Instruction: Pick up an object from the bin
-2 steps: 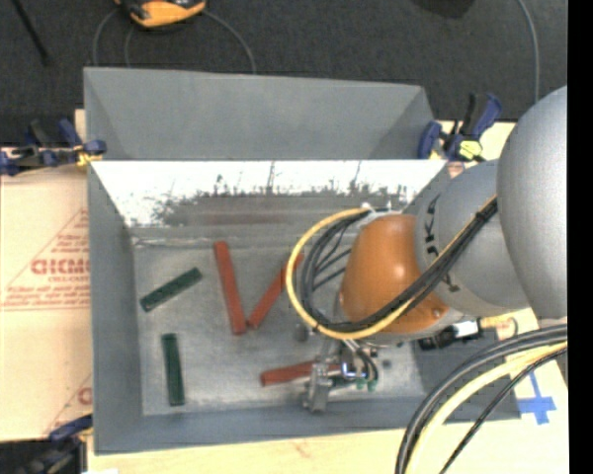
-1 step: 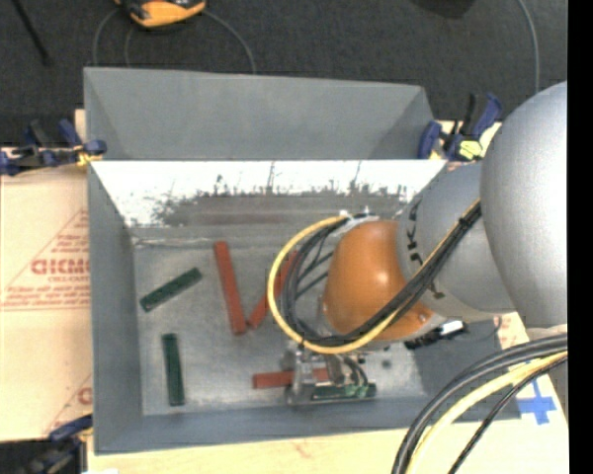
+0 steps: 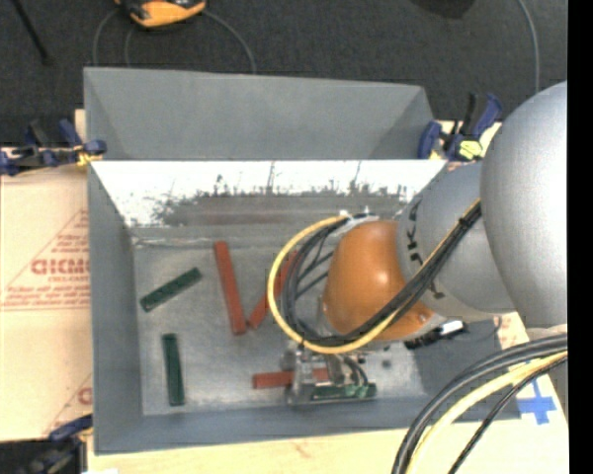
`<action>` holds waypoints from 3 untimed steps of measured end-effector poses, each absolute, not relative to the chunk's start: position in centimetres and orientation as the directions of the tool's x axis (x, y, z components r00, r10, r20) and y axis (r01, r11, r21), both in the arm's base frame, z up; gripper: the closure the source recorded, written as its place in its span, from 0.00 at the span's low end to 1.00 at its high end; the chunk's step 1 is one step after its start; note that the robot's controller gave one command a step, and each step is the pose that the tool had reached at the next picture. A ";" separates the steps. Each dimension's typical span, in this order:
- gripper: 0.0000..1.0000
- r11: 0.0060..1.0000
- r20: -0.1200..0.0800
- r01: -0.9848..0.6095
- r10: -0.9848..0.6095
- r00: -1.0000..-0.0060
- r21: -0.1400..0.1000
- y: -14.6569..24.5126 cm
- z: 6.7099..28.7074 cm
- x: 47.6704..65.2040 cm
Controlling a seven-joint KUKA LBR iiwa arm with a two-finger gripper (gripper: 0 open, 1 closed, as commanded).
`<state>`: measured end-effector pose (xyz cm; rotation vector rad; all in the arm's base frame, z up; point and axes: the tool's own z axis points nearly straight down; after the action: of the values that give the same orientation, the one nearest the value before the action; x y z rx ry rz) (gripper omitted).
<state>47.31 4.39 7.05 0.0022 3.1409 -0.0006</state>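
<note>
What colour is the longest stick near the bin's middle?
The stick is reddish-brown, best seen in the camera view.

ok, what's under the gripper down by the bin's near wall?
A short red stick pokes out on the view's left of the gripper, and a green stick on the view's right. Their inner ends are covered by the gripper, so contact can't be told.

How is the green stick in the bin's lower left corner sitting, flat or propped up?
Flat. The green stick lies with its whole length on the bin floor, touching no wall or other piece.
</note>
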 end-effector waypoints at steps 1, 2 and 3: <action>1.00 1.000 -0.002 0.001 0.001 -1.000 0.000 4.4 7.2 47.3; 1.00 1.000 -0.002 0.000 0.000 -1.000 0.000 4.4 7.7 47.3; 1.00 1.000 0.003 0.000 0.000 -1.000 -0.001 4.3 8.4 47.2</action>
<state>47.20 4.34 8.43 -0.0001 3.1448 -0.0010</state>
